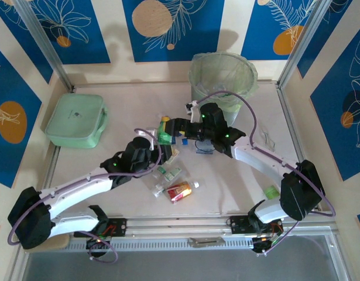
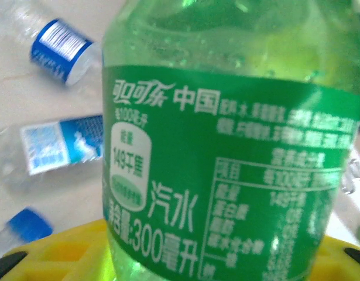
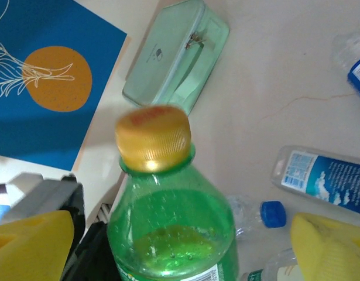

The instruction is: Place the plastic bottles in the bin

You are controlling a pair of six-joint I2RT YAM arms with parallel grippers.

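Green soda bottle (image 3: 171, 234): smooth round plastic, ribbed yellow cap; mid-table, near-left of bin (image 1: 197, 82).
L gripper (image 2: 218, 260): yellow pads clamp the bottle at its label.
R gripper (image 3: 182, 249): jaws wide, pads clear of bottle.
R wrist: mint case (image 3: 177, 55), top, just left of centre.
L wrist: crushed clear blue-label bottles (image 2: 57, 149) behind.

Pale beige tabletop (image 1: 226, 187) under soft, even light. Blue wall panels with white leaf drawings and orange discs (image 1: 197, 35) stand from nine through three o'clock; silver aluminium frame posts (image 1: 48, 50) at ten and two.
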